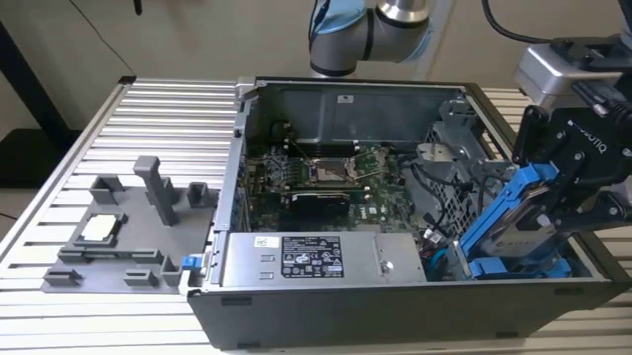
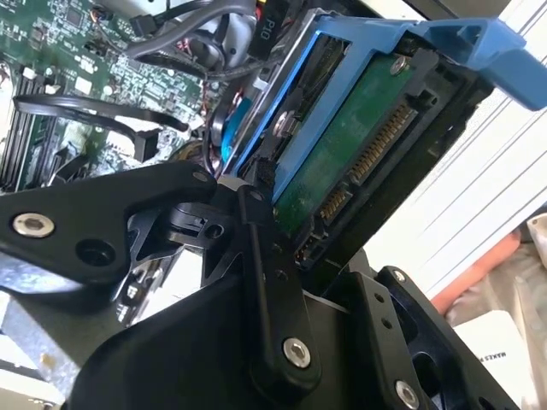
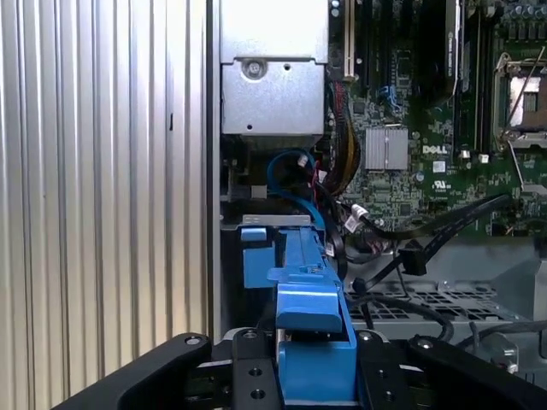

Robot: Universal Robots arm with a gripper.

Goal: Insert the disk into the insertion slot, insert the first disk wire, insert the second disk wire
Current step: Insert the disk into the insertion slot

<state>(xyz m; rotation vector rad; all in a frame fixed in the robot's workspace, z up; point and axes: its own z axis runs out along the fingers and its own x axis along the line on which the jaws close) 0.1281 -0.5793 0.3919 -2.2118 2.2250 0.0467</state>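
My gripper (image 1: pixel 555 213) is shut on the disk (image 1: pixel 513 222), a drive clipped in a bright blue carrier. The disk hangs tilted over the exterior view's right end of the open computer case, its lower end down by the blue-lined insertion slot (image 1: pixel 519 268). In the second wrist view the disk's green circuit board (image 2: pixel 359 145) and its connector face the camera beside one black finger (image 2: pixel 261 248). In the first wrist view the carrier (image 3: pixel 312 303) sits between the two fingers, with the gripper (image 3: pixel 312 363) clamped on its broad faces. Loose black cables (image 3: pixel 427 243) and a blue cable (image 3: pixel 286 166) lie beside the slot.
The grey labelled power-supply box (image 1: pixel 316 259) fills the case's near side beside the slot. The motherboard (image 1: pixel 326 174) lies behind it. A grey fixture plate (image 1: pixel 129 229) with upright posts sits on the slatted table at the exterior view's left. The case wall (image 1: pixel 593 259) borders the slot.
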